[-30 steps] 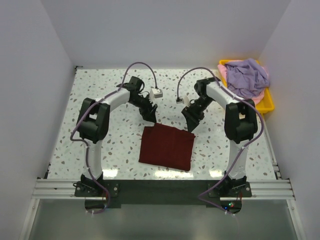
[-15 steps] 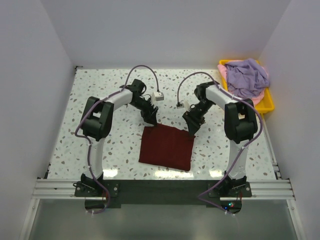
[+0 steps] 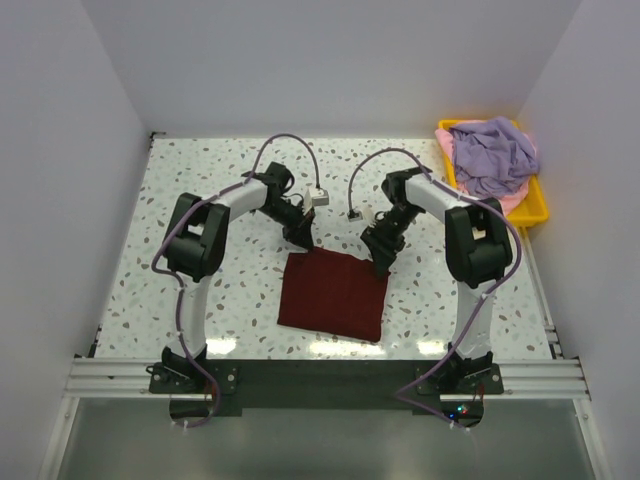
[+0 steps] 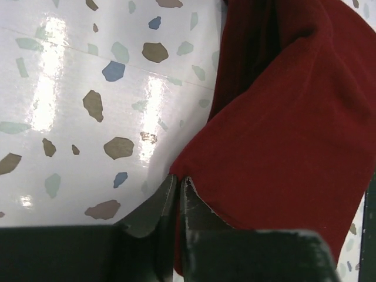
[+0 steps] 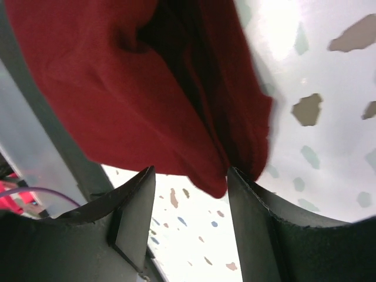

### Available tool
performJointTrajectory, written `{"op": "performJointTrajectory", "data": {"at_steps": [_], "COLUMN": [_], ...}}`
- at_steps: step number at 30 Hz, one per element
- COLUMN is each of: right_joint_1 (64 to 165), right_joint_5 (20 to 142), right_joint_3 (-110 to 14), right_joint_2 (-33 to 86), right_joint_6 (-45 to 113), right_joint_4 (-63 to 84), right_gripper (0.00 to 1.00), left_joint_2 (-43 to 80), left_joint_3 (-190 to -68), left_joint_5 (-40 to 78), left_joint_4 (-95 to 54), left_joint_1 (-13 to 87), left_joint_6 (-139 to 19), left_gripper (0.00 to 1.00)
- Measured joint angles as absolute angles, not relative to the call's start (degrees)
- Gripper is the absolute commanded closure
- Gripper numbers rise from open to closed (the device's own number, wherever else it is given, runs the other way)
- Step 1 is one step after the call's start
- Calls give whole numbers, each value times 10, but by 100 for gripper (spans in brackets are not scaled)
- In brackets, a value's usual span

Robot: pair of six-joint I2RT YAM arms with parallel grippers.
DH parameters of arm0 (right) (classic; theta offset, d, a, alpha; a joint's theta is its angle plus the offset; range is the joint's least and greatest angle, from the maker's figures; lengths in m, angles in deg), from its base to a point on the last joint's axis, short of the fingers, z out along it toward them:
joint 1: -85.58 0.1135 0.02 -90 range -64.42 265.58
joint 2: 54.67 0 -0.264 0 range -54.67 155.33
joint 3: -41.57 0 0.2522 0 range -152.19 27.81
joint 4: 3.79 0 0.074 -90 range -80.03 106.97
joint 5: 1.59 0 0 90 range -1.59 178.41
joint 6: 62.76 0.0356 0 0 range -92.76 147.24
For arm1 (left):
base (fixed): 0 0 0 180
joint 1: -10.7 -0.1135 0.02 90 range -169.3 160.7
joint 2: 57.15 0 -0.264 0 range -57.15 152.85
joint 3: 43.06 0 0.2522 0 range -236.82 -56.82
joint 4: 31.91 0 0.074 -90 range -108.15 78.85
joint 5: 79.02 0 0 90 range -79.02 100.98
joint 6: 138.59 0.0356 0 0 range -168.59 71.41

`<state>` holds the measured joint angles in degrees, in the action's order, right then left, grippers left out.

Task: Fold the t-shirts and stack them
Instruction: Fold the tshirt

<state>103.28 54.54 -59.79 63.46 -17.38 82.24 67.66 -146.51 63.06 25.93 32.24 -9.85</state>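
The yellow tray point(image 3: 538, 208) holds the lavender t-shirt point(image 3: 492, 150) over seemingly the pink t-shirt point(image 3: 447, 150), while the left gripper point(image 4: 180, 178) pinches a corner of the maroon t-shirt point(image 3: 335, 295) and the right gripper point(image 5: 191, 173) straddles another, jaws apart.

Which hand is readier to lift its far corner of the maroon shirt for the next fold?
Left. The left hand looks shut on a corner of the maroon shirt. The right hand has the other corner between open jaws and is not yet gripping it.

The folded t-shirt point(image 3: 333, 295) lies on the table point(image 3: 200, 180), one far corner within the jaws of the left gripper point(image 4: 178, 178), the other between those of the right gripper point(image 5: 191, 172). Right of them (well apart), a tray point(image 3: 537, 206) holds more t-shirts point(image 3: 492, 155).
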Motion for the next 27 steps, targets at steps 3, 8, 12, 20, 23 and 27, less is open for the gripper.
{"op": "performJointTrajectory", "data": {"at_steps": [3, 8, 12, 20, 23, 27], "right_joint_1": [1033, 1033, 1033, 1033, 1036, 1040], "right_joint_5": [561, 583, 592, 589, 589, 589], "right_joint_3": [-596, -594, -591, -589, -586, -582], "right_joint_2": [634, 628, 618, 617, 617, 617], "right_joint_6": [-168, -153, -148, -150, -155, -164], "right_joint_4": [805, 778, 764, 765, 767, 775], "right_gripper": [45, 45, 45, 50, 53, 54], "left_joint_2": [672, 622, 582, 571, 571, 571], "left_joint_3": [-1463, -1432, -1418, -1415, -1415, -1415], "left_joint_5": [631, 624, 617, 608, 605, 603], "left_joint_4": [263, 261, 262, 263, 263, 263], "left_joint_1": [322, 322, 322, 322, 322, 322], "left_joint_6": [-100, -101, -103, -106, -107, -111], "left_gripper": [100, 100, 100, 100, 100, 100]}}
